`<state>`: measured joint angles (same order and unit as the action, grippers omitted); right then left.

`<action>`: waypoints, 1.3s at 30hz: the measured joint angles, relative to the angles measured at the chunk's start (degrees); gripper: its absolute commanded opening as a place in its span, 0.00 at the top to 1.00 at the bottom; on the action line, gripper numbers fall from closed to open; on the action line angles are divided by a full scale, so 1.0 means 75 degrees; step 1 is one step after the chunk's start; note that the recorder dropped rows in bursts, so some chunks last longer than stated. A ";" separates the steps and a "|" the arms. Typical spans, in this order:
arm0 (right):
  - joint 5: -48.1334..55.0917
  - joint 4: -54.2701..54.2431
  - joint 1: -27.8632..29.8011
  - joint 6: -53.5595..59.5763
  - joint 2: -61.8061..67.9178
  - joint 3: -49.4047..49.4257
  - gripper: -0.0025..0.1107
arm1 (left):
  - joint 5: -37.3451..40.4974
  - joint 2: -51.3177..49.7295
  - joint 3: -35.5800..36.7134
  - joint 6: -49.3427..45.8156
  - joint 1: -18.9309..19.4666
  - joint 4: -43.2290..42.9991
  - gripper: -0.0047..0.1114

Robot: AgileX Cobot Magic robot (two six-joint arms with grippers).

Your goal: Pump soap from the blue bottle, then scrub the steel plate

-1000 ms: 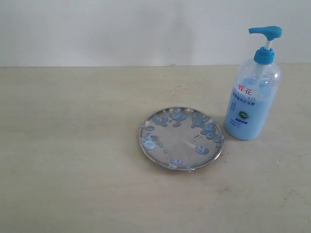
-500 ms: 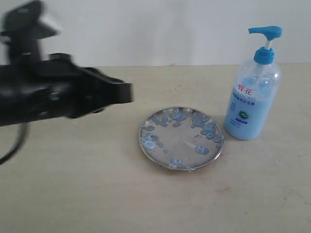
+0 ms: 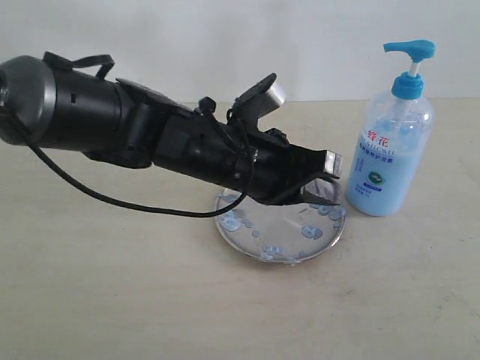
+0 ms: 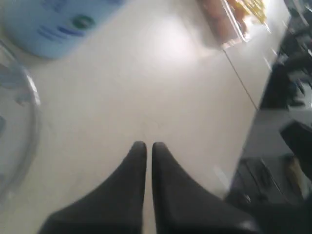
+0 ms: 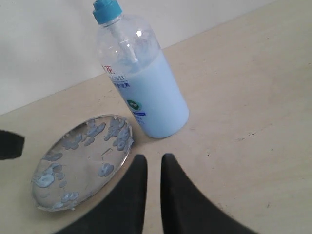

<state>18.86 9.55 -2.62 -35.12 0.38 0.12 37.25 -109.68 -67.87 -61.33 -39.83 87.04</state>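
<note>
Because the first step is a press on the pump, what counts is where the bright blue pump head [image 3: 409, 49] sits relative to the two grippers. The tall, clear plastic blue bottle [image 3: 388, 154], holding pale blue liquid soap [image 3: 379, 199], stands upright at the right of the exterior frame. Its long axis is vertical and the pump head is at upper right.

The round, shallow, shiny steel plate [image 3: 289, 223] lies on the beige table [image 3: 112, 285] just left of the bottle. It is dotted with light-blue blobs and its upper part is hidden behind the black left arm. That arm slants down from the upper left. The left gripper [image 3: 324, 180] hangs over the plate's right side, just beside the bottle's lower body and well below the pump head.

In the left wrist view its fingers [image 4: 127, 170] are drawn together to a thin slit and hold nothing. The right gripper [image 5: 154, 160] is outside the exterior frame. In its wrist view the fingers are likewise nearly together and empty, with the bottle directly ahead and the plate at lower left.

By my judgement, either gripper would have to rise to the bottle's top and push straight down along its axis. Which one is nearer the pump head I cannot tell.
</note>
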 measured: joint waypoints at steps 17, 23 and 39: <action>0.0000 0.0000 0.0000 0.0000 -0.0017 0.0000 0.98 | 0.2224 -0.0972 -0.4281 0.6012 0.0427 -0.8362 0.92; 0.0000 0.0000 0.0000 0.0000 -0.0017 0.0000 0.98 | 0.4264 -0.1715 -0.4816 0.6563 0.0427 -1.0833 0.92; 0.0016 -0.0007 0.0000 -0.0014 -0.0017 0.0000 0.98 | 0.2121 -0.2218 -0.4985 0.5185 0.0520 -0.8662 0.92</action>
<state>18.98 9.49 -2.62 -35.22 0.26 0.12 53.16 -126.32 -105.26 -22.44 -35.93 22.07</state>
